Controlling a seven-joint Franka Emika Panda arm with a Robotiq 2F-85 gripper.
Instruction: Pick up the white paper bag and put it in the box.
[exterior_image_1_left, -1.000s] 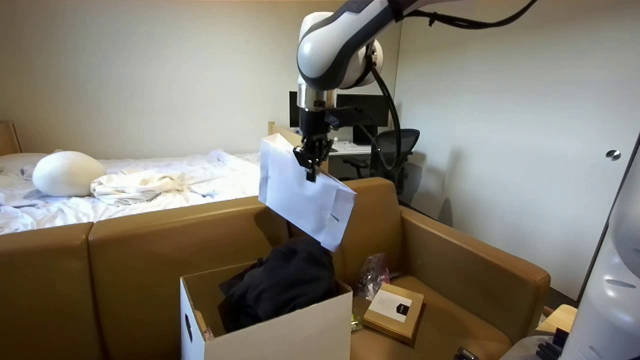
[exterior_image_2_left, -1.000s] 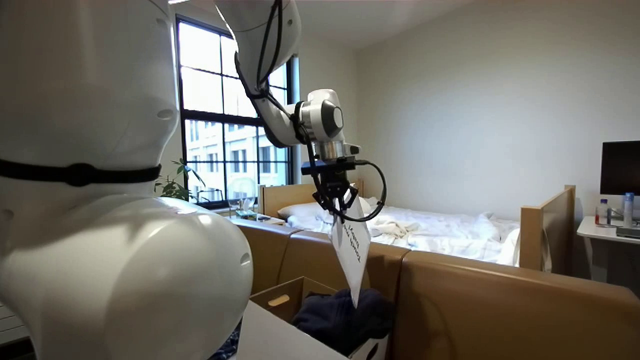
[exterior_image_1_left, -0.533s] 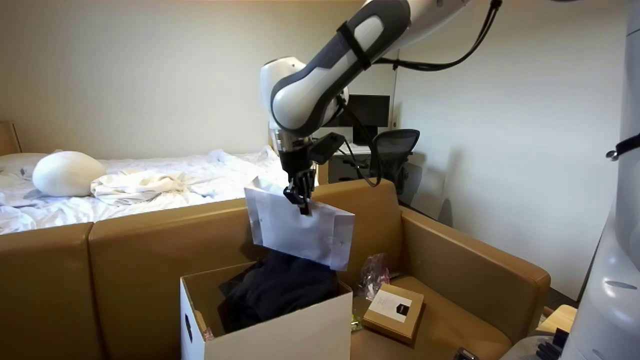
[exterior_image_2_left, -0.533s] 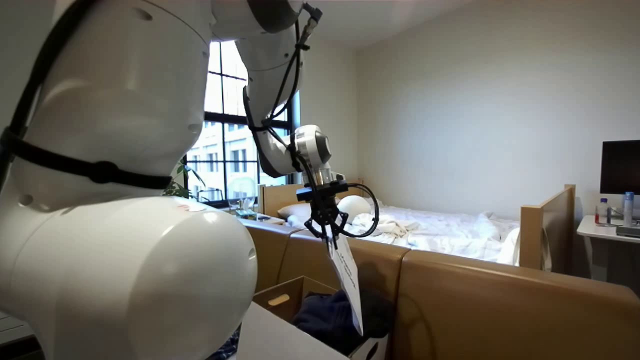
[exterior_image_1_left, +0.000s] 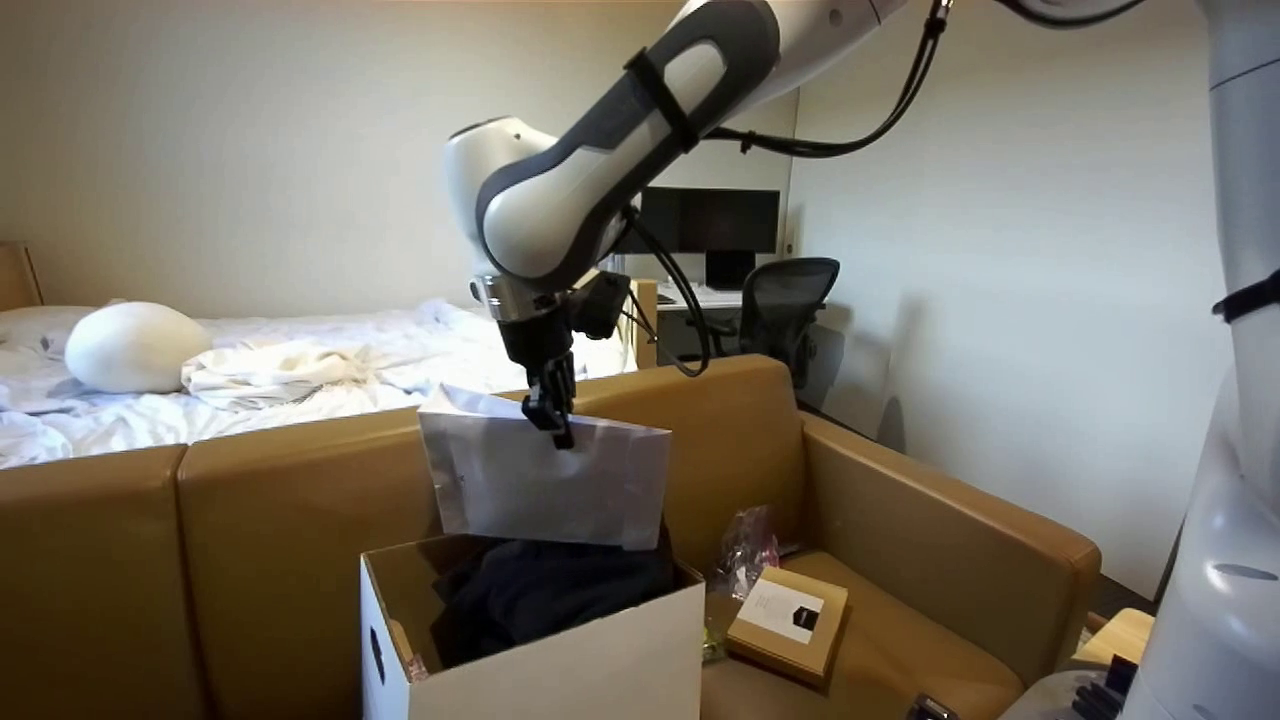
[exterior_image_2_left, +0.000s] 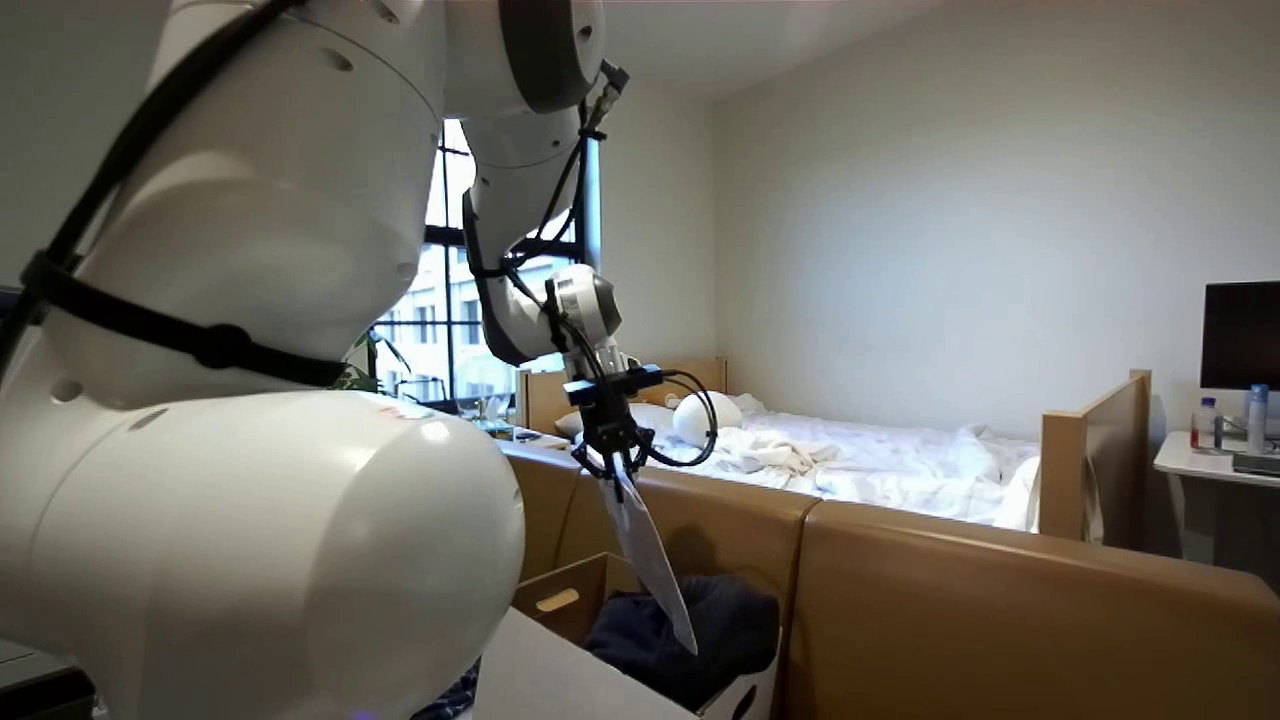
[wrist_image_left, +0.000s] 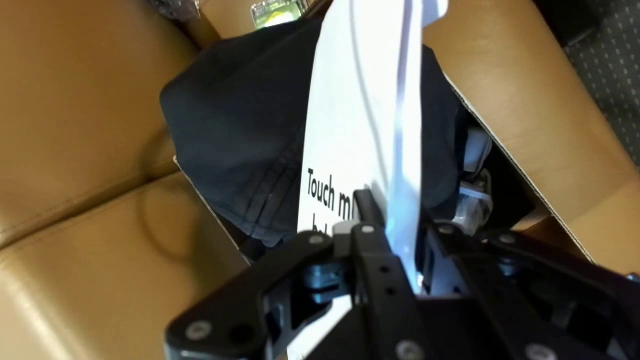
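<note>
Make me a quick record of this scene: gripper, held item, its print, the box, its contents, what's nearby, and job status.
Gripper: closed on the white paper bag
Held item: bag gripped at its upper edge, slanting over the box
Print: "Touch m", rest partly hidden by gripper
Box: white outer walls, open top
Contents: dark garment; smaller items, unclear
Nearby: tan flat package on sofa
Status: bag not yet released

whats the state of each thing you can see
White cardboard box, upright, open on top, partly filled
Dark soft fabric garment, bunched in the box, rising above its rim
Flat rectangular white paper bag, held tilted over the box, contact with the garment unclear
Black two-fingered gripper, shut on the bag's upper edge
Flat tan cardboard package, closed, broad side up
Black rectangular monitor, screen dark
</note>
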